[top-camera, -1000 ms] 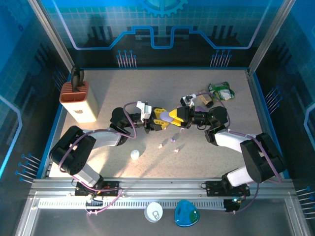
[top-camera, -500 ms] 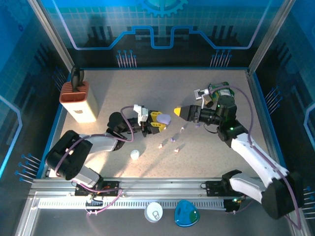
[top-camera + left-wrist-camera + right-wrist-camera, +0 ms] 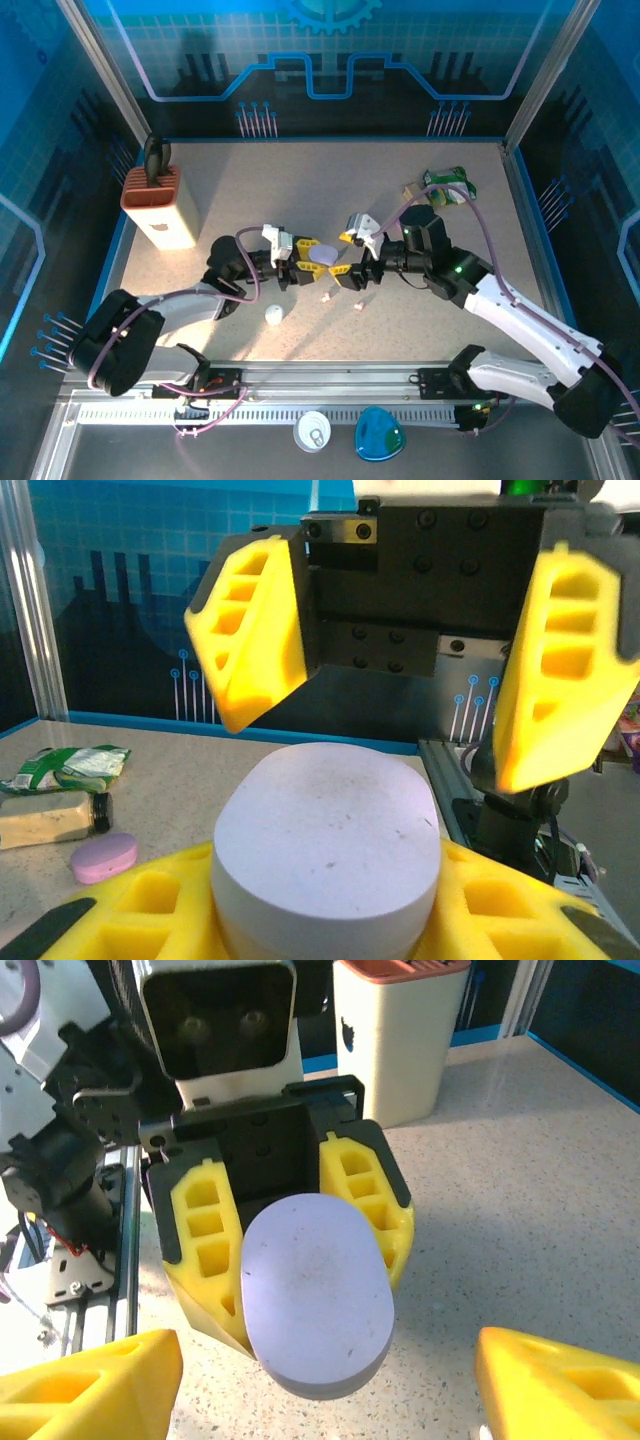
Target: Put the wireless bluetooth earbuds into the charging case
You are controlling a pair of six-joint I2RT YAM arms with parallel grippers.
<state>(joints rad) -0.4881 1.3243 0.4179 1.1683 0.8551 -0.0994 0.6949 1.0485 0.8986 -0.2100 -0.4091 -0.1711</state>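
My left gripper [image 3: 310, 261] is shut on a lilac pebble-shaped charging case [image 3: 320, 256], closed lid outward, high above mid-table. In the left wrist view the case [image 3: 325, 850] sits between my yellow fingers [image 3: 120, 920]. My right gripper [image 3: 350, 255] faces it, open, its fingers [image 3: 250, 640] standing either side of the case without touching. From the right wrist the case [image 3: 315, 1290] shows end-on in the left gripper's fingers [image 3: 205, 1250], with my own fingertips [image 3: 90, 1380] wide apart below. Two tiny earbuds [image 3: 325, 297] [image 3: 357, 305] lie on the table under the grippers.
A white pebble-like case [image 3: 274, 315] lies in front of the left arm. A knife block [image 3: 160, 205] stands at the far left. A green packet [image 3: 450, 183] and a small bottle [image 3: 418, 192] lie at the back right, with a pink case [image 3: 103, 857] near them.
The right gripper let go of the lilac case, drew back to the right, opened and returned to face it. The left gripper carried the case slightly left and nearer.
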